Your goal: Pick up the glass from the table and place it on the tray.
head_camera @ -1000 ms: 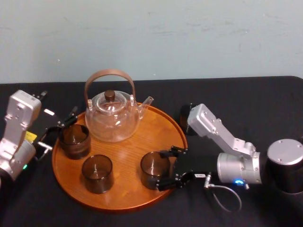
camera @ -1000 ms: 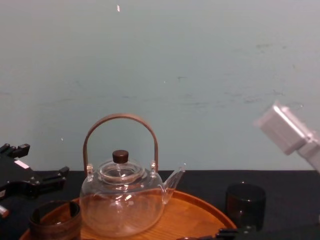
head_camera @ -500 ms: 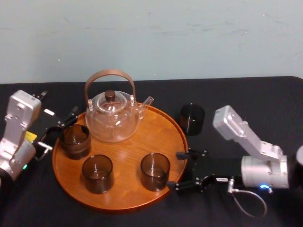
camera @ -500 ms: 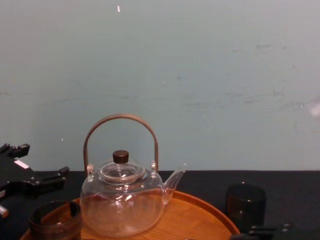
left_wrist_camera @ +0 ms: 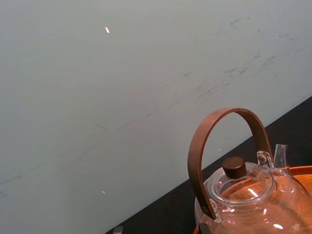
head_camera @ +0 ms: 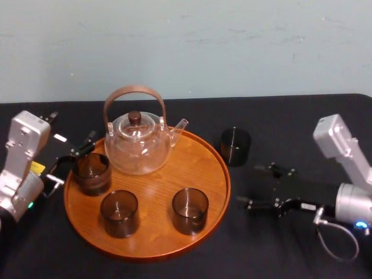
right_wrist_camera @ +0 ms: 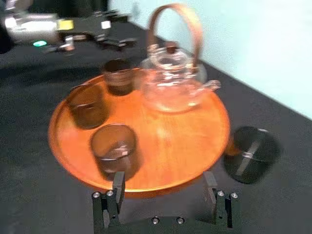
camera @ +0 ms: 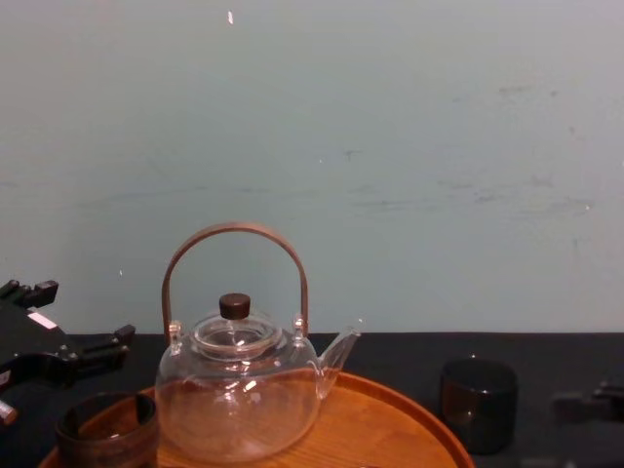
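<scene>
The round orange-brown wooden tray (head_camera: 212, 163) (right_wrist_camera: 214, 127) holds a glass teapot (head_camera: 138, 142) and three dark glasses: rear left (head_camera: 91, 172), front middle (head_camera: 119, 213) and front right (head_camera: 190, 210) (right_wrist_camera: 115, 146). Another dark glass (head_camera: 235, 146) (right_wrist_camera: 251, 153) (camera: 476, 405) stands on the black table just right of the tray. My right gripper (head_camera: 248, 183) (right_wrist_camera: 164, 187) is open and holds nothing. It hovers over the table right of the tray, in front of that glass. At the tray's left edge, beside the rear-left glass, my left gripper (head_camera: 72, 161) is open.
The teapot (camera: 239, 390) (left_wrist_camera: 243, 195) has a tall brown hoop handle and fills the back of the tray. The black tabletop (head_camera: 290, 125) runs back to a pale wall. A loose cable loops by the right wrist (head_camera: 337, 241).
My right gripper has drawn back to the right, away from the front-right glass, which stays standing on the tray. The left arm has not moved.
</scene>
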`<state>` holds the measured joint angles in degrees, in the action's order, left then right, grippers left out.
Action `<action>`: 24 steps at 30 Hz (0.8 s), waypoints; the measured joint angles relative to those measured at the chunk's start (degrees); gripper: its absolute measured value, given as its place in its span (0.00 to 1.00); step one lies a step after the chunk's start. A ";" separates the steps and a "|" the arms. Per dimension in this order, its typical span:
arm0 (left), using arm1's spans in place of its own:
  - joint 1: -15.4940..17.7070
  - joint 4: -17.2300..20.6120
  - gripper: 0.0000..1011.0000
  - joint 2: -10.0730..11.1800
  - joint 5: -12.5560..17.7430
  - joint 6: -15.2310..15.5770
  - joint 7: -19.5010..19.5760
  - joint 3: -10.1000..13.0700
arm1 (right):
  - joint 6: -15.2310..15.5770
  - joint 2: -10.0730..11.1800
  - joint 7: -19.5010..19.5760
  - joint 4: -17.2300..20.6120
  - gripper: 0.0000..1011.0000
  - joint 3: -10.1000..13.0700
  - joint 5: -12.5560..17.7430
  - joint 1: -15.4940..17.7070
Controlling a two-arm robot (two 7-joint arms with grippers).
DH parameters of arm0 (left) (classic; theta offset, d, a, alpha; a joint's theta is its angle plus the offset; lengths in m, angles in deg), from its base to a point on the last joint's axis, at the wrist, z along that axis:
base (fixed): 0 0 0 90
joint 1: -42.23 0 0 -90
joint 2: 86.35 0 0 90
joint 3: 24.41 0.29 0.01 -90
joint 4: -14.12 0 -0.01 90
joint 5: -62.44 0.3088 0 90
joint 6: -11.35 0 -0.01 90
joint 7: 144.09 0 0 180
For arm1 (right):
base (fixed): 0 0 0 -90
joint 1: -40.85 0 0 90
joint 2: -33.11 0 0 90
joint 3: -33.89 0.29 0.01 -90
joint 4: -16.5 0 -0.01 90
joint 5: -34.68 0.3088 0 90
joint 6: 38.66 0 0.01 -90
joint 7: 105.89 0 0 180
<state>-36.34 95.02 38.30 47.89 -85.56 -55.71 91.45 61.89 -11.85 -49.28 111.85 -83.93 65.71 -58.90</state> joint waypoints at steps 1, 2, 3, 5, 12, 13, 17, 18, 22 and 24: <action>0.00 0.00 0.99 0.00 0.00 0.00 0.00 0.00 | 0.02 -0.07 1.39 0.17 0.99 1.01 0.29 0.66; 0.00 0.00 0.99 0.00 0.00 0.00 0.00 0.00 | 0.08 -0.17 2.10 0.23 0.99 1.45 0.37 0.94; 0.00 0.00 0.99 0.00 0.00 0.00 0.00 0.00 | 0.19 -0.28 2.73 0.28 0.99 1.82 0.42 1.16; 0.00 0.00 0.99 0.00 0.00 0.00 0.00 0.00 | 0.83 -0.85 4.62 0.34 0.99 2.86 0.47 1.61; 0.00 0.00 0.99 0.00 0.00 0.00 0.00 0.00 | 5.01 -3.58 9.58 -0.55 0.99 4.55 0.14 1.16; 0.00 0.00 0.99 0.00 0.00 0.00 0.00 0.00 | 5.71 -3.93 10.13 -0.74 0.99 4.63 -0.05 0.94; 0.00 0.00 0.99 0.00 0.00 0.00 0.00 0.00 | 8.77 -6.06 12.09 -2.27 0.99 4.85 -0.93 -0.67; 0.00 0.00 0.99 0.00 0.00 0.00 0.00 0.00 | 9.09 -6.34 12.25 -2.53 0.99 4.84 -1.06 -0.93; 0.00 0.00 0.99 0.00 0.00 0.00 0.00 0.00 | 10.71 -8.00 12.94 -4.27 0.99 4.58 -2.06 -2.56; 0.00 0.00 0.99 0.00 0.00 0.00 0.00 0.00 | 11.49 -8.84 13.13 -5.15 0.99 4.41 -2.59 -3.48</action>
<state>-36.34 95.02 38.30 47.90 -85.56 -55.71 91.45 73.38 -20.69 -36.15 106.70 -79.53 63.12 -62.37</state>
